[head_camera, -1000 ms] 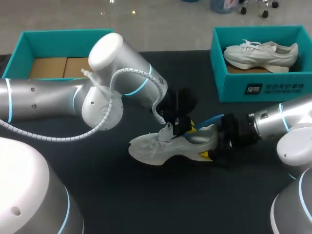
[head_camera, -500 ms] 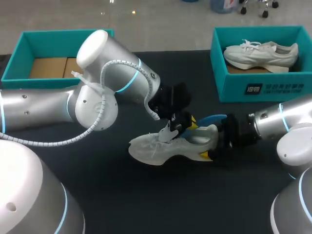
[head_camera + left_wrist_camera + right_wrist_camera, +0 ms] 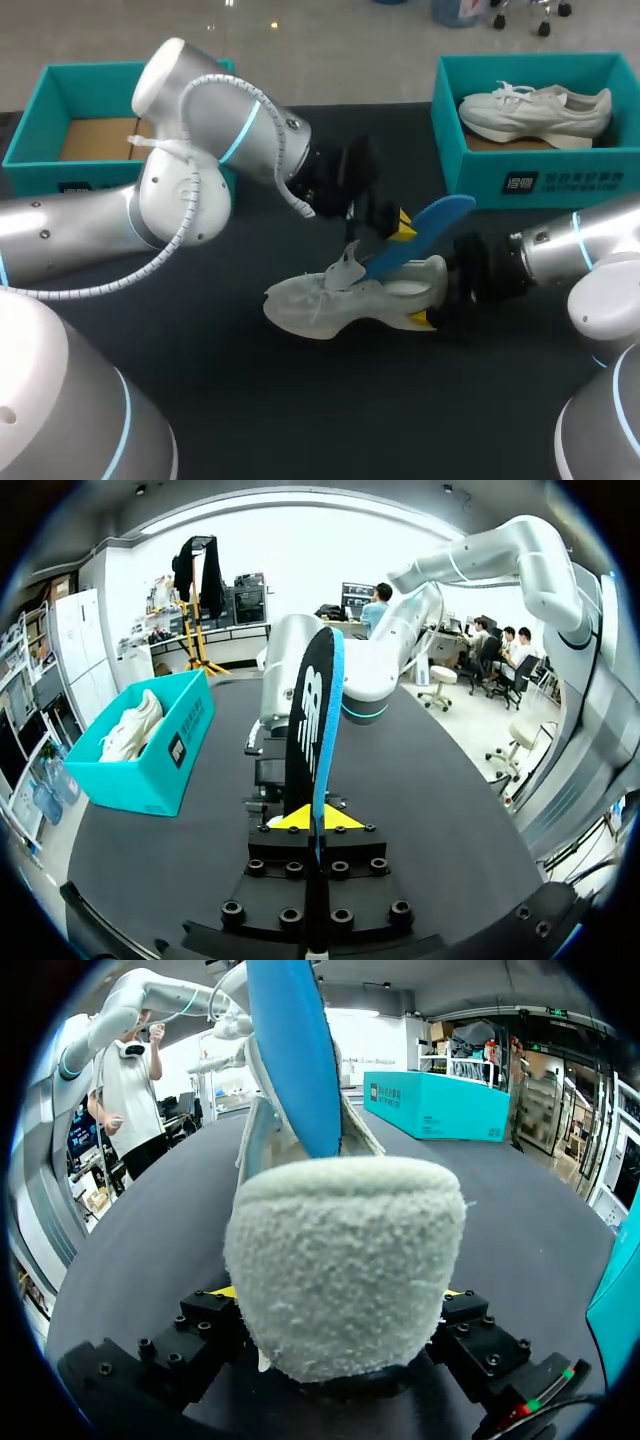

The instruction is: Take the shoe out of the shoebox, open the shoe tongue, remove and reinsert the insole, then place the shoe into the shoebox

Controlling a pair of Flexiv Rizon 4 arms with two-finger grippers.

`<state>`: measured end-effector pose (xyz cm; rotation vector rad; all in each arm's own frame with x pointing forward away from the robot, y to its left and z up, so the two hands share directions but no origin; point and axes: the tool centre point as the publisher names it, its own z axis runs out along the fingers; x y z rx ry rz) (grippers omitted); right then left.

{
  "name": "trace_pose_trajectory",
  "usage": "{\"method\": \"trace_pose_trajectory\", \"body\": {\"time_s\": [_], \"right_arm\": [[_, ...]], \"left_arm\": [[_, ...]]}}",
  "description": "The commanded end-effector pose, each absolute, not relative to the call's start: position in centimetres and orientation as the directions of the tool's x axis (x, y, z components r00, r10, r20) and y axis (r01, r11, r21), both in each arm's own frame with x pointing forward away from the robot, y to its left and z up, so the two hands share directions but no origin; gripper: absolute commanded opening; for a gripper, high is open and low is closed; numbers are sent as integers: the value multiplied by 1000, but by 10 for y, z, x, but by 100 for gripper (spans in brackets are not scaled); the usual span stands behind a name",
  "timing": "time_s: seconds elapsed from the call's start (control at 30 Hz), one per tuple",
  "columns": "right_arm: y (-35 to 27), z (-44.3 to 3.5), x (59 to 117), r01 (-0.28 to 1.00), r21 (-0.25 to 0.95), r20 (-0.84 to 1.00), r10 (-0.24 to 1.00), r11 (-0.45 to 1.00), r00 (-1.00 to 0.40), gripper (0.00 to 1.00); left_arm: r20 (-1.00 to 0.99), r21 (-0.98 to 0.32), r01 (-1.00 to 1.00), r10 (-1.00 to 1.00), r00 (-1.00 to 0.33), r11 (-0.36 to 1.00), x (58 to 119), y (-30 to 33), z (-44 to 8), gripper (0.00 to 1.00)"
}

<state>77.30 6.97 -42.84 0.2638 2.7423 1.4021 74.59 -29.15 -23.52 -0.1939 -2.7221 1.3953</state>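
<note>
Over the last second the left hand (image 3: 393, 226) has drawn up and back from the white shoe (image 3: 335, 300). Its fingers are pinched tight on the middle of the blue insole (image 3: 420, 235), which now slants up out of the shoe's opening. The insole's lower end seems still tucked inside, though that spot is hard to see. The right hand (image 3: 442, 298) stays clamped on the heel, steadying the shoe on the dark tabletop (image 3: 250, 400), well apart from the empty teal shoebox (image 3: 40, 110). Removal looks nearly complete, and reinsertion comes next.

Silver arms (image 3: 60, 235), blue rings (image 3: 234, 134), white cable (image 3: 100, 294)
</note>
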Motion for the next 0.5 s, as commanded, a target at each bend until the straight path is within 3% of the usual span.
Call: {"method": "trace_pose_trajectory", "body": {"time_s": [0.03,0.5], "right_arm": [[71,-435,773,129,807,33,175,576,-984,0],[71,-435,773,129,807,33,175,576,-984,0]], "left_arm": [[9,-813,74,138,-990,578,739,-288,-220,0],[15,-806,71,140,-990,588,738,-290,-218,0]]}}
